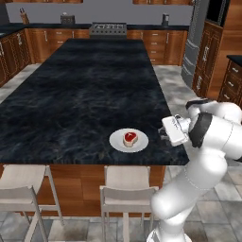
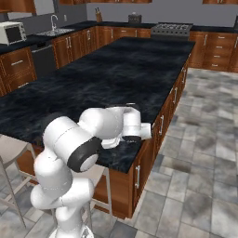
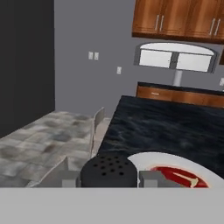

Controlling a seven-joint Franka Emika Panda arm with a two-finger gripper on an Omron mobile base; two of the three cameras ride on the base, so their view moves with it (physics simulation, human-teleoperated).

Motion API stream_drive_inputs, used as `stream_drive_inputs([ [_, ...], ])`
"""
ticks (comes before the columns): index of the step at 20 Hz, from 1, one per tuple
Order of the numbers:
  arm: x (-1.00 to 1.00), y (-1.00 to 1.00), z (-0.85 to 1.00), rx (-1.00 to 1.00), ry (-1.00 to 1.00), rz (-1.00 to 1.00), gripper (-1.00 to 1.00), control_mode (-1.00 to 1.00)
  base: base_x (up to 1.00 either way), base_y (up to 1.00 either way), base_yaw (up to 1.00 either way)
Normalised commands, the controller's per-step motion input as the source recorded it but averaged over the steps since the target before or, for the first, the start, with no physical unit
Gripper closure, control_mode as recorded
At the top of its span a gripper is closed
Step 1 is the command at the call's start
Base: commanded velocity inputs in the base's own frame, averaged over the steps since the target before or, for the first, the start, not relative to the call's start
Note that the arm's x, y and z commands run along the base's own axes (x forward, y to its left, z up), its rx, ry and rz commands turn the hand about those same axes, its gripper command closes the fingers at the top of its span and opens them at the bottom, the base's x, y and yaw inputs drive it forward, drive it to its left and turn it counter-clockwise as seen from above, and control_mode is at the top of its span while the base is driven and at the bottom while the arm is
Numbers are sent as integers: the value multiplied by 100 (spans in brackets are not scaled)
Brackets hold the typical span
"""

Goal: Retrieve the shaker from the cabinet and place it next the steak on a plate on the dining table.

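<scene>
White arm's folded up tight, two-finger gripper (image 3: 109, 178) pointing sideways, clamped on the small black tapered shaker (image 3: 109, 169).

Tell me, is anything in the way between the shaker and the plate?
Nothing visible is. The gripper holds the shaker beside the plate, and only bare table lies between them. The steak sits mid-plate.

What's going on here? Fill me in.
The arm is carrying the shaker, held between its jaws, to the table. The gripper hangs at the table's near right edge, beside the plate with the steak on it. The shaker has not been set down yet.
</scene>
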Motion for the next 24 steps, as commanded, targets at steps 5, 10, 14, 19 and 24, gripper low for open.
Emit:
stream_drive_inputs([
  [5, 29, -13, -21, 1, -1, 3, 100, -100, 0, 0, 0],
  [10, 24, -4, -37, 2, 0, 1, 100, -100, 0, 0, 0],
  [14, 33, 0, -39, 1, 0, 0, 100, -100, 0, 0, 0],
  [19, 44, 0, -35, 0, -1, 0, 100, -100, 0, 0, 0],
  [24, 47, 0, -24, 0, -8, 0, 100, -100, 0, 0, 0],
])
